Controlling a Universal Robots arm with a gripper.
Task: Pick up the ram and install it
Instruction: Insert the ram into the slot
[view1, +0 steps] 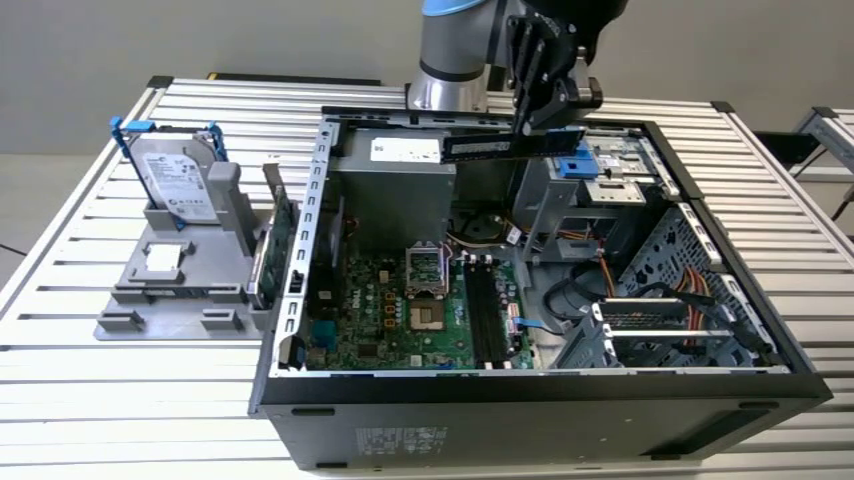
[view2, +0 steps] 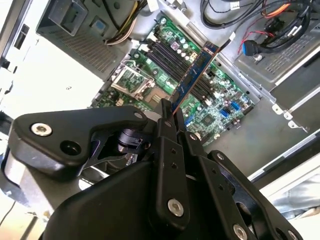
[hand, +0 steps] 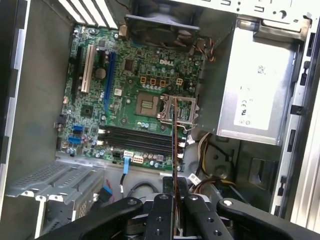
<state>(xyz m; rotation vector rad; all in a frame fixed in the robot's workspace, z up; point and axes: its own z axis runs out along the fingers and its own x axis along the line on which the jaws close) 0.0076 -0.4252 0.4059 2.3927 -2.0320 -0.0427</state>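
My gripper (view1: 545, 128) hangs above the back of the open computer case (view1: 534, 385) and is shut on the ram (view1: 514, 146), a long dark stick held level over the case's open interior. In the second wrist view the ram (view2: 196, 74) sticks out from the gripper (view2: 170, 120) with its blue-green face showing. In the first wrist view the ram (hand: 175, 145) appears edge-on as a thin line rising from the gripper (hand: 175, 192). Below lies the green motherboard (hand: 125, 90), whose black memory slots (hand: 137, 137) (view1: 487, 312) (view2: 167, 57) sit well beneath the ram.
A silver hard drive with blue rails (view1: 178, 178) stands on a grey holder (view1: 174, 290) at the exterior view's left. A green card (view1: 274, 250) leans beside the case wall. Inside are the power supply (hand: 255, 95), a drive cage (view1: 667, 320) and loose cables (view1: 614, 270).
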